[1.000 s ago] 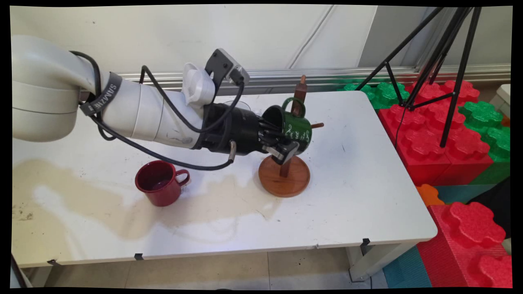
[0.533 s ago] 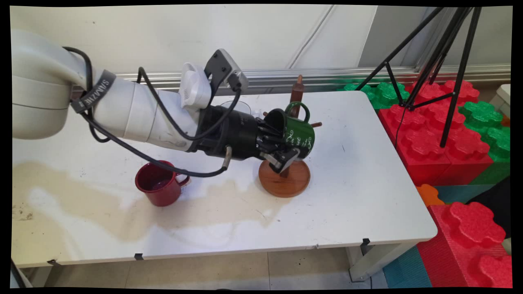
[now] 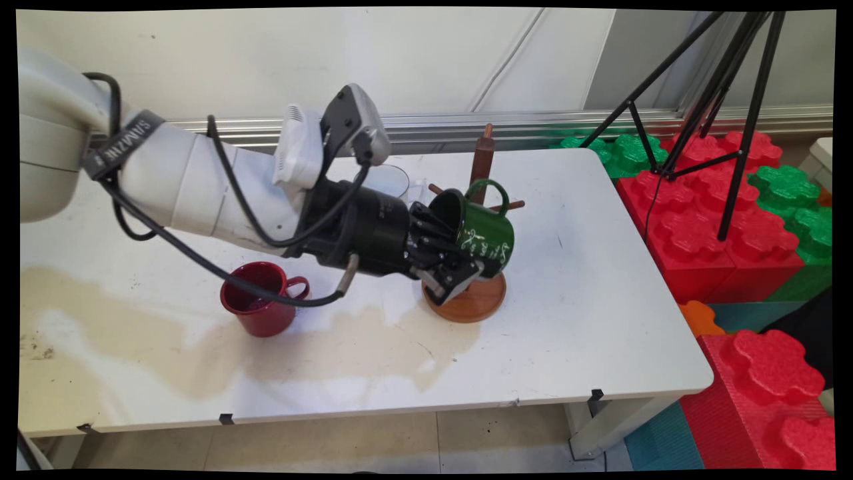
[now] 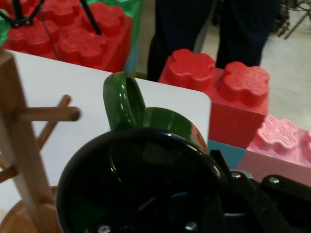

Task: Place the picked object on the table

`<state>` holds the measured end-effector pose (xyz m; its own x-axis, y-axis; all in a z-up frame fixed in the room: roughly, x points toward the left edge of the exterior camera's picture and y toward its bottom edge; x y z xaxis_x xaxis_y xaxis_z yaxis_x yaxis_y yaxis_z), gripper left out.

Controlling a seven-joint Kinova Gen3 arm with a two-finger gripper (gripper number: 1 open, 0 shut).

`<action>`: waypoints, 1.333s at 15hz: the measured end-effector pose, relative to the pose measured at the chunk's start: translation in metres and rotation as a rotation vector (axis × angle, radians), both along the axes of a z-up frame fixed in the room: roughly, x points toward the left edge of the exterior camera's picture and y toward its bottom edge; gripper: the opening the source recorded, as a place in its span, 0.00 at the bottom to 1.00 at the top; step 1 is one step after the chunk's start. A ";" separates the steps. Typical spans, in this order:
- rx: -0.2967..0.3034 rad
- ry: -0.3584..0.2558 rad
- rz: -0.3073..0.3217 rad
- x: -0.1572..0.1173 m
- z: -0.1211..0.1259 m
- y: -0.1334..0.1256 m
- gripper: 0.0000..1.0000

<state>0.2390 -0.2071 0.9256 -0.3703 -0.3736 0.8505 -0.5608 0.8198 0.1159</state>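
**Green mug gripped beside wooden mug tree**

The fingers (image 3: 460, 263) are clamped on the rim wall of a green mug (image 3: 485, 230), one finger inside the mouth, one outside on the near side. Mug is held off the table (image 3: 586, 287), tipped on its side, mouth facing left toward the arm, handle up. White lettering on its wall. In the hand view the green mug (image 4: 146, 160) fills the lower frame, dark inside, handle at top.

Mug is held close to the wooden mug tree (image 3: 481, 160), in front of its post and above its round base; a peg pokes out right of the handle. Cannot tell if the handle touches a peg.

Left on the table, well apart: a dark red mug (image 3: 260, 300), upright, handle right. Tan shadow of the arm across the near-left table. Red and green foam blocks (image 3: 726, 200) and a black tripod (image 3: 720, 87) off to the right.
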 end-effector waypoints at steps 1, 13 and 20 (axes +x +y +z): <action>-0.003 -0.001 -0.019 0.001 0.002 0.003 0.00; -0.134 -0.173 -0.279 0.030 0.023 0.023 0.00; -0.269 -0.381 -0.413 0.063 0.047 0.023 0.00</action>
<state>0.3021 -0.1845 0.9726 -0.7343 0.0740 0.6748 -0.1524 0.9507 -0.2700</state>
